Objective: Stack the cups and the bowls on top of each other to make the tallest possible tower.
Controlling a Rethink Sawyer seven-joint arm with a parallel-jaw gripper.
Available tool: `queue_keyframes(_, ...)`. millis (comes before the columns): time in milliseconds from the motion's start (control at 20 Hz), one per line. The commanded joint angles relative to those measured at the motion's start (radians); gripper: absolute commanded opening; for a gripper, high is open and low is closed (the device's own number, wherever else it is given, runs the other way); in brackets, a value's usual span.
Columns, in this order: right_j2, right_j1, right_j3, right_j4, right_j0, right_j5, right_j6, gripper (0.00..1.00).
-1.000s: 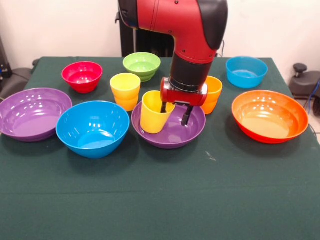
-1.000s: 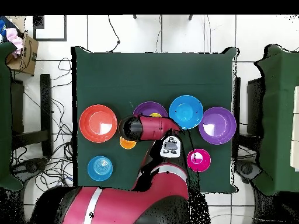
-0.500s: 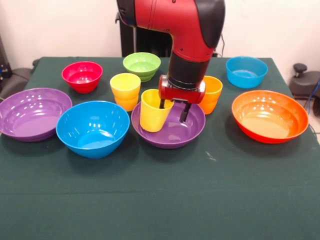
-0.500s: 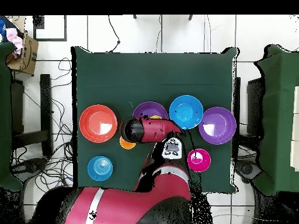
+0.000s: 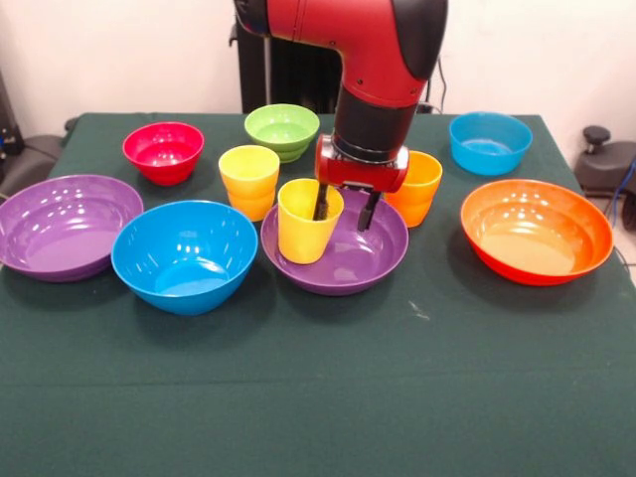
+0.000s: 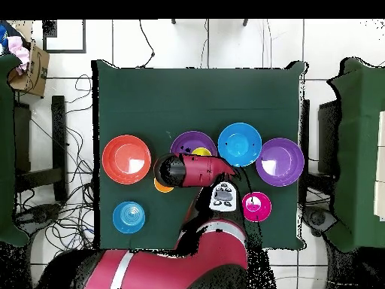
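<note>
a yellow cup [image 5: 307, 221] stands upright in the left part of a large purple bowl [image 5: 343, 260] near the middle of the green-clothed table [image 5: 318, 397]. the gripper [image 5: 345, 207] hangs over that bowl with its two dark fingers [image 5: 367, 211] spread apart; one finger reaches down inside the cup's mouth at its right rim, the other hangs outside the cup over the bowl's hollow, so the jaws straddle the cup's right wall without pinching it, as far as the front view shows. a second yellow cup [image 5: 249, 181] stands on the cloth just behind and to the left of the bowl, and an orange cup [image 5: 419, 188] stands just behind the bowl's right side, partly hidden by the arm [image 5: 373, 70]. a large blue bowl [image 5: 184, 254] sits beside the purple bowl toward the left edge, and another large purple bowl [image 5: 62, 225] sits at the left edge itself. a large orange bowl [image 5: 537, 231] lies near the right edge. along the far edge stand a small red bowl [image 5: 163, 151], a small light green bowl [image 5: 282, 130] and a small blue bowl [image 5: 489, 141]. in the overhead view the arm covers much of the middle bowl, with the yellow cup's rim just showing.
</note>
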Motion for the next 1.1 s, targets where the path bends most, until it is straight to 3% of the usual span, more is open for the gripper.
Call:
queue_keyframes(50, 0.078, -0.029, 0.046, -0.006, -0.008, 0.13, 0.067, 1.0)
queue_keyframes(700, 0.075, -0.07, 0.068, -0.01, -0.003, 0.156, 0.072, 1.0)
queue_keyframes(1100, 0.047, -0.159, 0.109, -0.001, 0.034, 0.215, 0.093, 1.0)
